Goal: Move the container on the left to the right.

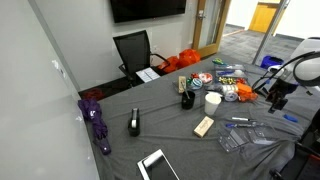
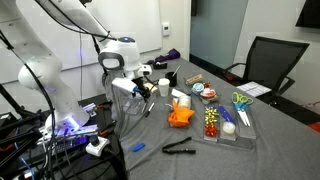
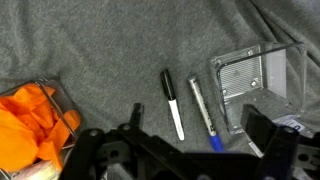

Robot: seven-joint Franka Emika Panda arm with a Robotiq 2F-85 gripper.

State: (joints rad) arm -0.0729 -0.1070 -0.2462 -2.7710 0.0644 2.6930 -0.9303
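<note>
the container [image 3: 256, 82] ahead of the black gripper [image 3: 195, 135] is clear, with a ribbed grey inner square. nearer the gripper lie a black marker [image 3: 173, 103] and a silver, blue-tipped pen [image 3: 201, 110] on mottled grey cloth [image 3: 100, 50].

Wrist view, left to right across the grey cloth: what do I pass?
orange bundle → black marker → silver pen with a blue end → clear plastic container

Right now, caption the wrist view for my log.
Open gripper above grey cloth, black marker, pen and clear plastic container.
</note>
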